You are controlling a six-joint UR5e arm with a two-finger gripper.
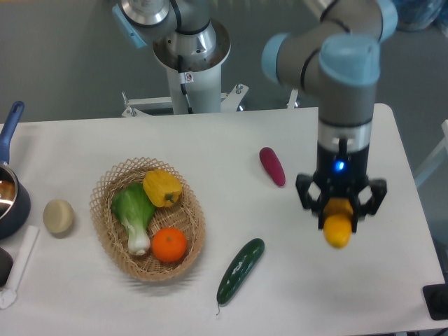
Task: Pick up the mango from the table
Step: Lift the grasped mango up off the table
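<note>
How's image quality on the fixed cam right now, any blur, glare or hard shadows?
Fixed camera: lighting is even and soft, shadows faint under the basket and cucumber; the gripper and mango look slightly soft; a mild sheen shows on the arm's metal tube; the table isn't blown out.
</note>
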